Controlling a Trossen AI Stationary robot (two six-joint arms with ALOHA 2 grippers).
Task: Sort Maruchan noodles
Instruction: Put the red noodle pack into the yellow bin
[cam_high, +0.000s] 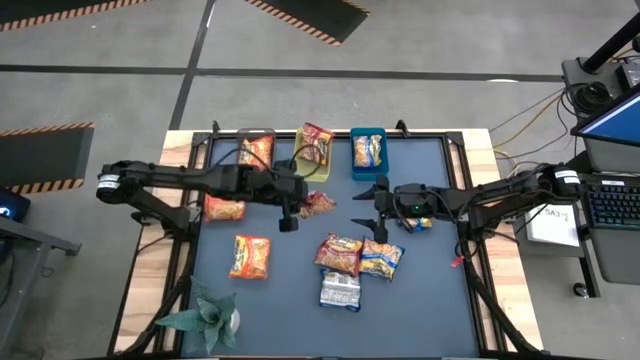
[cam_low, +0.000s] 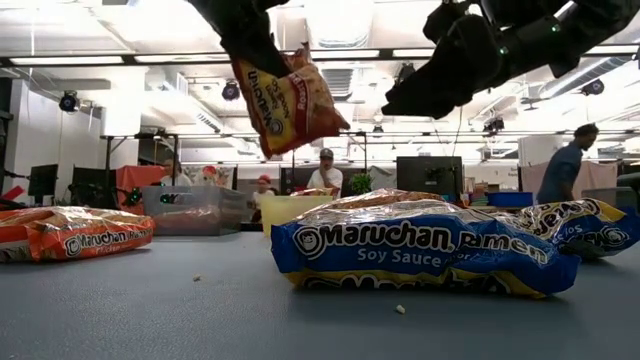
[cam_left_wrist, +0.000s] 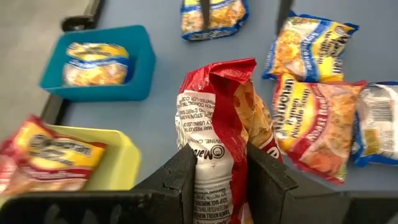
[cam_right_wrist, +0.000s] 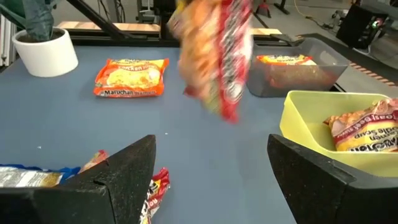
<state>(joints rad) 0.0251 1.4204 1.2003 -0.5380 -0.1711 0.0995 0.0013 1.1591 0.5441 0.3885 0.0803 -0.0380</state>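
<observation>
Nearest packets: a blue-and-yellow soy sauce packet (cam_low: 420, 250) lies flat at the front of the desk (cam_high: 290, 300), beside a red packet (cam_high: 338, 254) and a silvery-white packet (cam_high: 340, 291); an orange packet (cam_high: 250, 256) lies apart toward the plant (cam_high: 205, 318).

Right gripper (cam_high: 378, 209): hovers above mid-desk with its jaws spread wide and nothing between them; a blue-and-yellow packet (cam_high: 416, 223) lies just beside that arm.

Left gripper (cam_high: 288, 207): hangs over mid-desk, closed on the end of a red Maruchan packet (cam_left_wrist: 221, 149), which dangles clear of the desk, as the low view shows.

Side packet: another orange packet (cam_high: 224, 209) lies under the left arm, near the desk's left edge.

Far bins: the grey bin (cam_high: 256, 150) holds an orange packet, the yellow bin (cam_high: 313, 150) a red one, and the blue bin (cam_high: 368, 151) a blue-and-yellow one.

Step in hand: judging by those contents, the held red packet belongs in the yellow bin.

Doing it well: carry it high enough that the dangling end clears the bin's near wall, centre the gripper over the bin's bare floor, then release from low above it so the packet lands inside.

Risk: the hold is only on one end, so a quick swing could make the packet slip or swing onto the rim.
</observation>
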